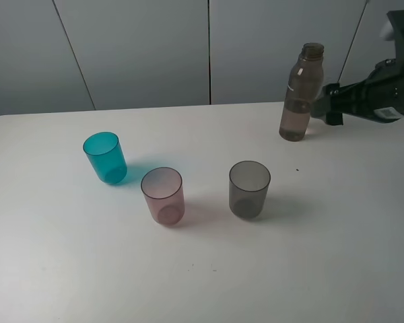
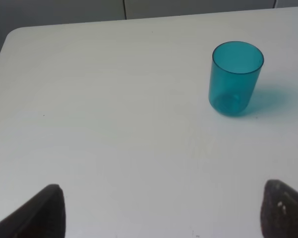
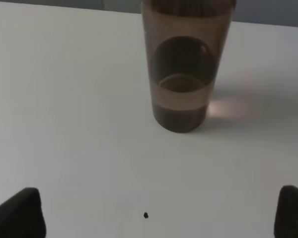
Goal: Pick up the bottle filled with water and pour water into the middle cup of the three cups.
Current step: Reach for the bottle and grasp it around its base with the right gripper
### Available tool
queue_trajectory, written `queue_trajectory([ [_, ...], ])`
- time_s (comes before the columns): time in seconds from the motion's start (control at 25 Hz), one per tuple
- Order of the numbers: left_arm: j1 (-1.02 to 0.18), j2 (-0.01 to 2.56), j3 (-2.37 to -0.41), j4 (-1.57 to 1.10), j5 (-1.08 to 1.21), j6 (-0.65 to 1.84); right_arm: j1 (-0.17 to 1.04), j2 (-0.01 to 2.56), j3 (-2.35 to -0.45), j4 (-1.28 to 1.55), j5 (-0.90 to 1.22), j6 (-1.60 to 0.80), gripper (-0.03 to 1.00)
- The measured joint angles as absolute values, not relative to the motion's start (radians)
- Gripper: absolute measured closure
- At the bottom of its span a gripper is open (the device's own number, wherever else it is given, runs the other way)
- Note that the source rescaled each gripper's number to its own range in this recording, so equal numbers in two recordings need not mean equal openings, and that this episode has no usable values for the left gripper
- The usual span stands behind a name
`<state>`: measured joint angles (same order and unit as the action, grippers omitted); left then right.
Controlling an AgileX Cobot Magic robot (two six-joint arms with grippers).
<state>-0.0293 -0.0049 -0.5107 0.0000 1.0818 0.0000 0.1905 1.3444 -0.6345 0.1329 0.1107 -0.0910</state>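
Your right end effector [image 3: 154,217] stood wide open, empty, facing the bottle [image 3: 185,74]. It looked slick and tippy; mid-body seemed your safest hold.

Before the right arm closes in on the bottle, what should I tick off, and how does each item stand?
1. Bottle upright and uncapped on the table: ok.
2. Right gripper fingers open wide: ok.
3. Bottle between those fingers: not ok; it stands ahead of them, untouched.
4. Pink cup upright between teal cup and grey cup: ok.
5. Left gripper open and clear of the teal cup: ok.
6. Water level in the bottle: below half, visible through the tint.
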Motion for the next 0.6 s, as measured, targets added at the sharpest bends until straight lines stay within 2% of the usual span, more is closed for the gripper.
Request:
queue_trajectory([
  [0.2, -0.029, -0.005, -0.511, 0.000, 1.082, 0.000, 0.191, 1.423, -0.558, 0.135, -0.105, -0.091, -0.03],
  [0.6, -0.029, -0.005, -0.511, 0.000, 1.082, 0.000, 0.191, 1.648, -0.552, 0.075, -0.403, -0.091, -0.03],
])
